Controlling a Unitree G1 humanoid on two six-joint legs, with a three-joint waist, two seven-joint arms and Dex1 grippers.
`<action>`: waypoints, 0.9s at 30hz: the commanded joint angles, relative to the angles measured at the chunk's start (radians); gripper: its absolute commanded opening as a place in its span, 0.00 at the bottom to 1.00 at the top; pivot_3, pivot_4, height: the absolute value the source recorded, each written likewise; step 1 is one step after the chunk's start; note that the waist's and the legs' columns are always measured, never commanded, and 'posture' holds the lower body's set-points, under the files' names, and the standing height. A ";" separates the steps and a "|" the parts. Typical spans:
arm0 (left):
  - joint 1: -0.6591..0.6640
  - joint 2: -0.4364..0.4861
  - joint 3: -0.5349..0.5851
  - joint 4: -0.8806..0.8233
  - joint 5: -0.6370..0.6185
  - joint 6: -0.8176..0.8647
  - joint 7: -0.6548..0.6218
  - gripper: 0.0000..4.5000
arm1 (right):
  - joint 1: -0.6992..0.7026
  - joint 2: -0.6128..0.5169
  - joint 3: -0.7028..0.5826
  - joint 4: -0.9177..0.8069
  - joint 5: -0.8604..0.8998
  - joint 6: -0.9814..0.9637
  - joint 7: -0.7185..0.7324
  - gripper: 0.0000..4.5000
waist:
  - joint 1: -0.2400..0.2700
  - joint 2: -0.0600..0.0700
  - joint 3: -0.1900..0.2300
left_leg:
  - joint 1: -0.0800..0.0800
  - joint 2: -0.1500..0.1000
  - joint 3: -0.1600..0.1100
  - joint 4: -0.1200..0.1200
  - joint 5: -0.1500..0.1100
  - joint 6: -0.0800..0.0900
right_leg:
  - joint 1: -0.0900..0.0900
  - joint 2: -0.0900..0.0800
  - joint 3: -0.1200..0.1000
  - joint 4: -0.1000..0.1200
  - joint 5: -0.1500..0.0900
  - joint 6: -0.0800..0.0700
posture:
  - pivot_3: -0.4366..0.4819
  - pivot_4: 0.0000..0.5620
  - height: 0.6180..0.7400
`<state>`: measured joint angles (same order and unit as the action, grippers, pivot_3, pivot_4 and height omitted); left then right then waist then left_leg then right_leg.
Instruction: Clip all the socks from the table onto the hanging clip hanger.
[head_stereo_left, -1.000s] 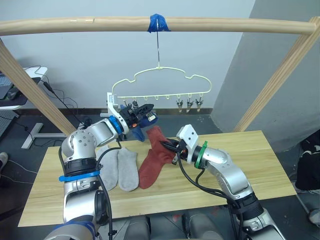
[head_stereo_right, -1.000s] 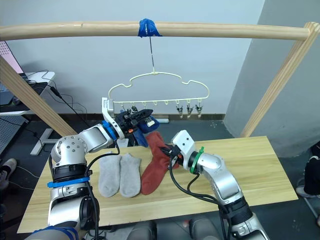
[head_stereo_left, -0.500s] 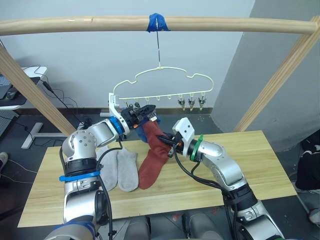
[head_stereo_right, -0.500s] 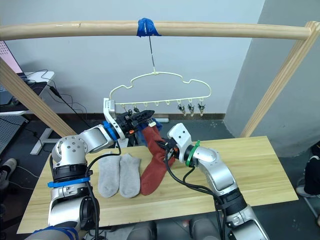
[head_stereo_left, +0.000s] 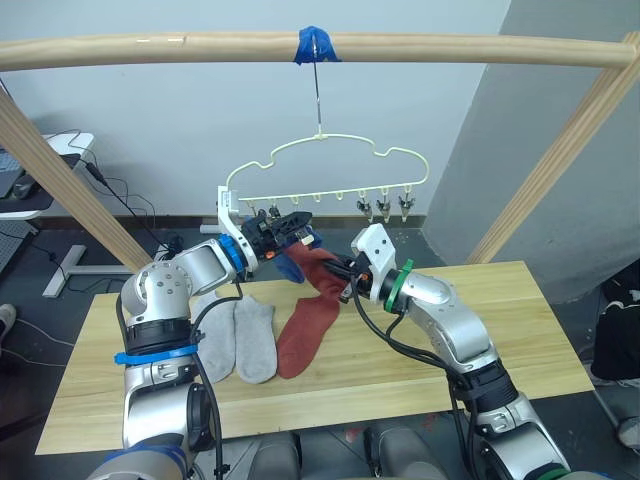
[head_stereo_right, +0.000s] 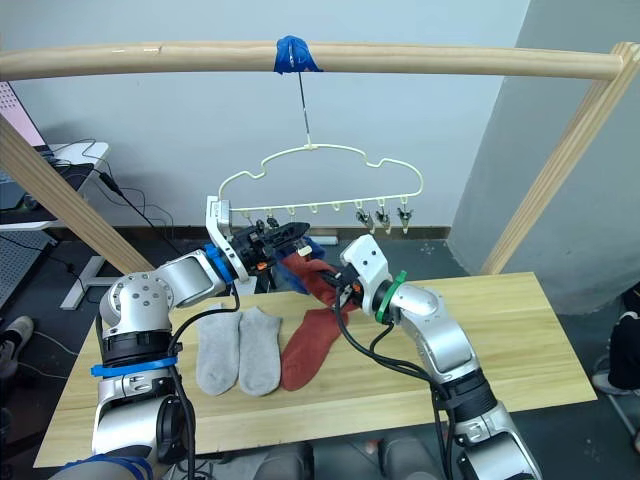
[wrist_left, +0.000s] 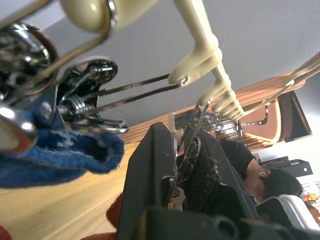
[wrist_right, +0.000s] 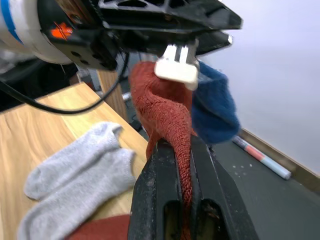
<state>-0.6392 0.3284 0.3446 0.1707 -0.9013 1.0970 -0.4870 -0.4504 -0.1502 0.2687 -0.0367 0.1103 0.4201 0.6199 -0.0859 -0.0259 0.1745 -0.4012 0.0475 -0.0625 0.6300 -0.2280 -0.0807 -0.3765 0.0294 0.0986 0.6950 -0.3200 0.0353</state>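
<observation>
We see the clip hanger (head_stereo_left: 325, 170) suspended by its long hook from a blue-taped point on the wooden pole (head_stereo_left: 150, 48) above the table (head_stereo_left: 520, 330), with its row of small metal clips along the lower wire. The left gripper (head_stereo_left: 292, 226) is raised to that row near its left end; in the left wrist view its black fingers (wrist_left: 150, 175) are squeezed together on a metal clip (wrist_left: 192, 150), which lies between them. Just beside it, a blue sock (wrist_left: 55, 155) is already held in a neighbouring clip and hangs below the wire. The right gripper (head_stereo_left: 340, 279) is clamped on the upper edge of a rust red sock (head_stereo_left: 310, 320); the right wrist view shows the red fabric (wrist_right: 167, 120) pinched between its two fingers and lifted up close under the left gripper. This sock is held above the tabletop, where a second red sock lies flat. Two light grey socks (head_stereo_left: 240, 340) lie side by side on the table, touching each other, just to the left of the red fabric.
</observation>
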 joint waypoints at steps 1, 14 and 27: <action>0.005 0.012 -0.013 -0.017 0.006 -0.009 -0.013 0.06 | -0.019 -0.020 0.012 -0.031 -0.042 -0.037 -0.025 0.00 | 0.000 0.000 0.000 | 0.000 0.000 0.000 0.000 0.000 0.000 | 0.000 0.000 0.000 0.000 0.000 0.000 | 0.43 0.24 1.00; 0.000 0.018 -0.024 -0.004 0.016 -0.024 -0.021 0.06 | -0.020 -0.024 0.022 -0.068 -0.061 -0.049 -0.035 0.00 | -0.001 0.000 0.000 | 0.000 0.000 0.000 0.000 0.000 0.000 | 0.000 0.000 0.000 0.000 0.000 0.000 | 0.42 0.25 1.00; 0.006 0.020 -0.040 -0.018 0.036 -0.052 -0.044 0.06 | -0.048 0.018 -0.006 -0.082 -0.009 0.013 -0.049 0.00 | -0.001 0.000 0.000 | 0.000 0.000 0.000 0.000 0.000 0.000 | 0.000 0.000 0.000 0.000 0.001 -0.001 | 0.42 0.24 1.00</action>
<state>-0.6389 0.3377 0.3150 0.1720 -0.8725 1.0546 -0.5161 -0.4788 -0.1389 0.2766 -0.0651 0.0822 0.4317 0.5785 -0.0866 -0.0260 0.1745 -0.4014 0.0475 -0.0622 0.6295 -0.2279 -0.0808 -0.3769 0.0291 0.0987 0.6945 -0.3190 0.0336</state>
